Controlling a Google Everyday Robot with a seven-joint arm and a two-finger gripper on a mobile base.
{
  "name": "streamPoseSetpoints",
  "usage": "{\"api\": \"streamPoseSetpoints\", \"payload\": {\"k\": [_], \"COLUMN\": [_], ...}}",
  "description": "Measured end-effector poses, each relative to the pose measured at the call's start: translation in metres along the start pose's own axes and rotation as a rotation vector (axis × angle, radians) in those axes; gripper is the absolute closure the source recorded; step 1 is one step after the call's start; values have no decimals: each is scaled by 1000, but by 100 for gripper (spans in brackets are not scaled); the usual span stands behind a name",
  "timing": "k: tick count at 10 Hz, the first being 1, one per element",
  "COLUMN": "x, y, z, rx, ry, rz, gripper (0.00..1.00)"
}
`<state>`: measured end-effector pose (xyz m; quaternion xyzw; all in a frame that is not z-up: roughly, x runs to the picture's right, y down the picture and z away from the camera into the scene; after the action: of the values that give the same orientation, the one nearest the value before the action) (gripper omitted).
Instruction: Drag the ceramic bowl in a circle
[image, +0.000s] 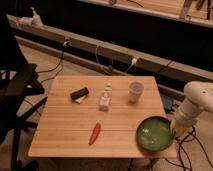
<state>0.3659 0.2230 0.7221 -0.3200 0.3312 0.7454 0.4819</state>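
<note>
The green ceramic bowl (155, 133) sits at the front right corner of the wooden table (65, 130), its rim close to the table's edges. My white arm comes in from the right. The gripper (175, 131) is at the bowl's right rim, low by the table's right edge. It is part open and not holding the rim.
A whitish cup (135, 92) stands at the back right. A small white bottle (105, 97) stands mid-table. A black block on a white card (79, 93) lies to the left. A red chilli (95, 133) lies at the front. A black chair (17, 95) stands left.
</note>
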Motion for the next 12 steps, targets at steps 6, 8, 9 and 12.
{"api": "streamPoseSetpoints", "payload": {"k": [6,8,9,12], "x": [3,4,5,11], "y": [15,12,16,15], "z": [26,30,24,5], "rx": [-24,-23,-11,28], "ry": [77,87,56,-37], "rz": [-55,-58,-65,-56], "gripper": [100,100,100,92]}}
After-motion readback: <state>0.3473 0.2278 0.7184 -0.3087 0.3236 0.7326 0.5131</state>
